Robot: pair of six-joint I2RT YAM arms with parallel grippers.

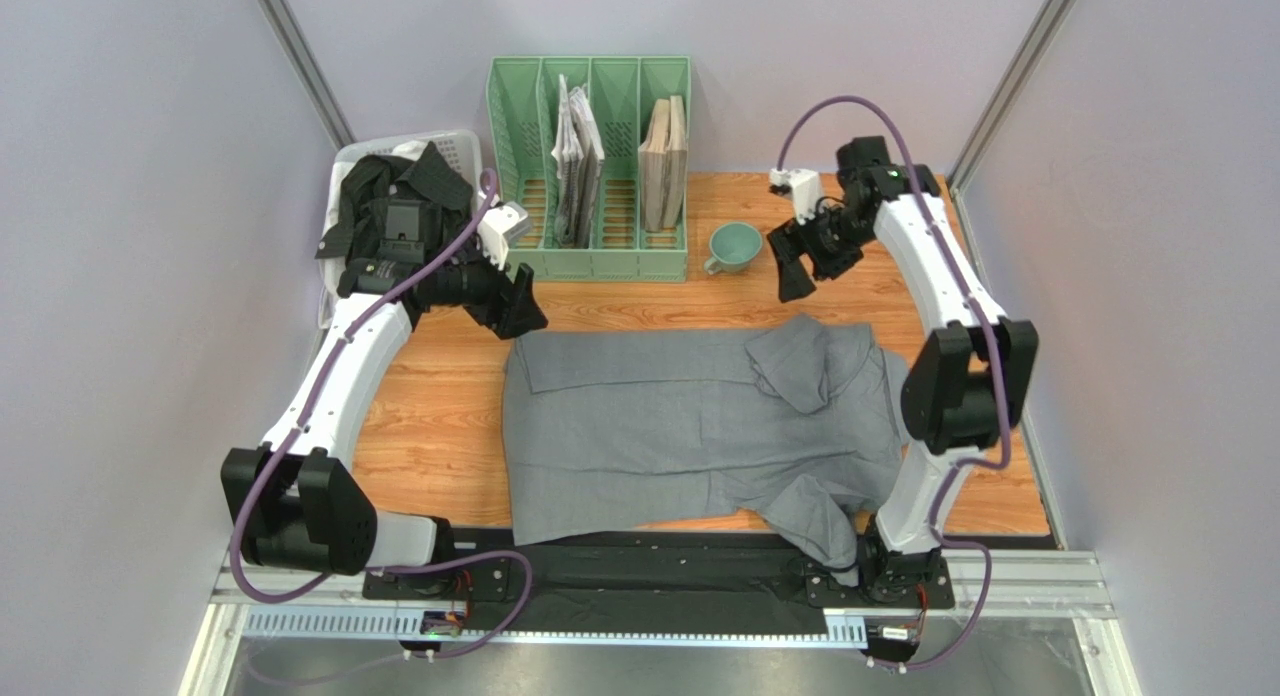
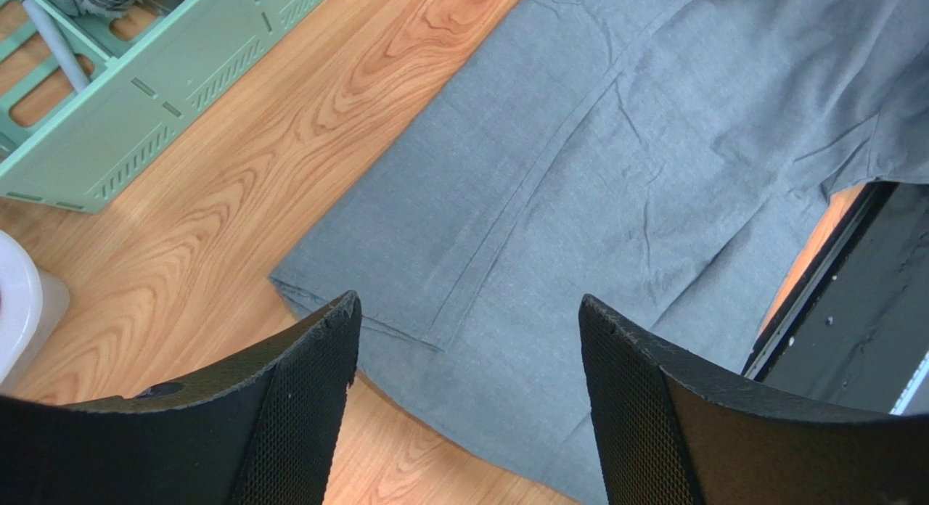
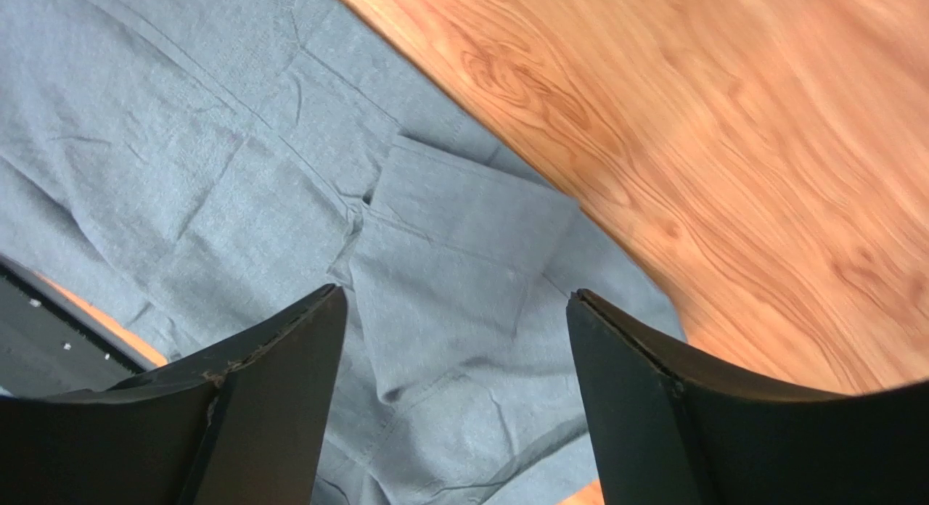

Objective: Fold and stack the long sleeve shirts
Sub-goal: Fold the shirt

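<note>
Left gripper spread | right gripper spread | grey shirt on wooden table | pale walls

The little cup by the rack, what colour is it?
The cup is pale teal-green, clearest in the top external view.

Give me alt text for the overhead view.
A grey shirt lies spread on a wooden table, with the left tool and right tool open and empty near its far corners. Behind stand a green file rack, a teal cup and a basket holding a black shirt.
</note>
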